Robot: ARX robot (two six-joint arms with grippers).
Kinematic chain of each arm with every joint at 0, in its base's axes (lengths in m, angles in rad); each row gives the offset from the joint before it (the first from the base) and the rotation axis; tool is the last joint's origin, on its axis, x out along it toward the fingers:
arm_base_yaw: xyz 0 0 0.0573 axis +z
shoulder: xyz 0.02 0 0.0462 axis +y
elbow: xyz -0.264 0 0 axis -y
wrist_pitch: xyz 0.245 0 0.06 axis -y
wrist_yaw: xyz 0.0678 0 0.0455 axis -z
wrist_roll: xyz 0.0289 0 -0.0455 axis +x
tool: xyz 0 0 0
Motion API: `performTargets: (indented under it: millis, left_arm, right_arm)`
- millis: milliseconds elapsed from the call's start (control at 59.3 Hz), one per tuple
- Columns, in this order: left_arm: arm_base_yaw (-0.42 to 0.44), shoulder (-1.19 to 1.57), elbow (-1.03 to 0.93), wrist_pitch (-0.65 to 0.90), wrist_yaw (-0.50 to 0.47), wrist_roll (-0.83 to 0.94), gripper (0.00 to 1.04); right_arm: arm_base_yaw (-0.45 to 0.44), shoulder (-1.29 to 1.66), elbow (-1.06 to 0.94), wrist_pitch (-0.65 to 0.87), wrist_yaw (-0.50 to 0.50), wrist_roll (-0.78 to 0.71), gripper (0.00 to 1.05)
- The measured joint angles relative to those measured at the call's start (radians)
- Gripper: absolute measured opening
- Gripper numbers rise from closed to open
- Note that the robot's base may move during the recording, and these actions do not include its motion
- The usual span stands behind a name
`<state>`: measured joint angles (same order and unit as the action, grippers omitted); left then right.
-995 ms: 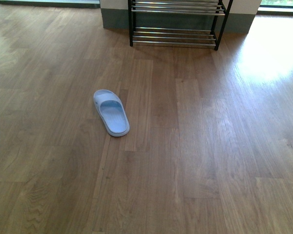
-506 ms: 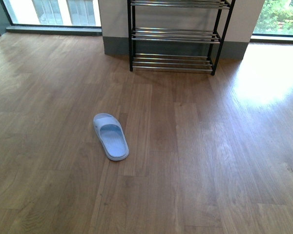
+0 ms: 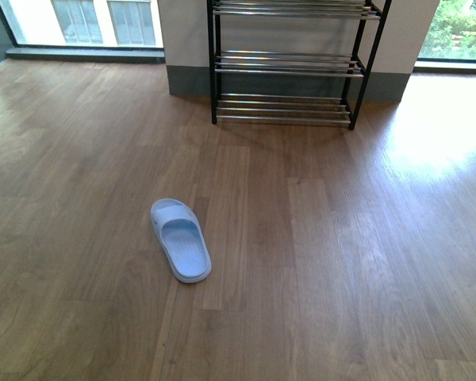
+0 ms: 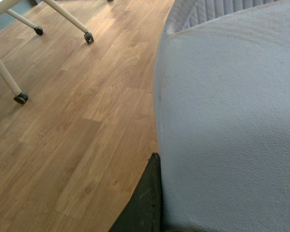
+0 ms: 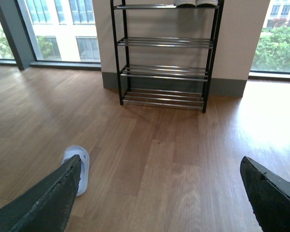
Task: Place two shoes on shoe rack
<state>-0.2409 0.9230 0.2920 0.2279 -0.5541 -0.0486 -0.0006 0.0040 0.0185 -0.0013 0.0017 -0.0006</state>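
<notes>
The shoes here are pale blue slide slippers. One slipper [image 3: 181, 240] lies flat on the wood floor, left of centre and well short of the shoe rack [image 3: 285, 59]; it also shows in the right wrist view [image 5: 78, 166]. The second slipper [image 4: 232, 121] fills the left wrist view, with my left gripper [image 4: 203, 183] shut on it and one dark finger [image 4: 147, 198] pressed against its edge. My right gripper [image 5: 160, 159] is open above the floor with nothing between its fingers, facing the black-framed shoe rack [image 5: 164, 42]. Neither arm shows in the front view.
The rack stands against a wall column between large windows [image 3: 83, 20]. Something white-soled [image 5: 196, 3] rests on its top tier. White furniture legs on castors [image 4: 88, 36] stand on the floor in the left wrist view. Wood floor lies between the slipper and the rack.
The front view has shifted, so more of the rack's tiers show and the floor slipper sits lower in the picture. A pale blur at the left edge is gone.
</notes>
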Motion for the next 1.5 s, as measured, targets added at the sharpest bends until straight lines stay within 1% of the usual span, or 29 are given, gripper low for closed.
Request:
performTargets:
  millis: [1214, 1281, 1365, 1416, 1500]
  left_arm:
    - [0.000, 0.000, -0.001, 0.000, -0.003, 0.000, 0.02]
    - [0.000, 0.000, -0.001, 0.000, -0.003, 0.000, 0.02]
    - [0.001, 0.000, -0.001, 0.000, -0.004, 0.000, 0.02]
    - [0.000, 0.000, -0.001, 0.000, -0.003, 0.000, 0.02]
    - [0.000, 0.000, -0.001, 0.000, -0.003, 0.000, 0.02]
  right_arm:
    - [0.000, 0.000, 0.000, 0.000, -0.002, 0.000, 0.95]
    - [-0.012, 0.022, 0.012, -0.068, -0.063, 0.009, 0.95]
    - [-0.016, 0.058, 0.013, -0.102, -0.089, 0.027, 0.95]
    - [-0.019, 0.089, 0.013, -0.084, -0.102, 0.038, 0.95]
    - [0.000, 0.195, 0.013, 0.007, -0.053, 0.019, 0.95]
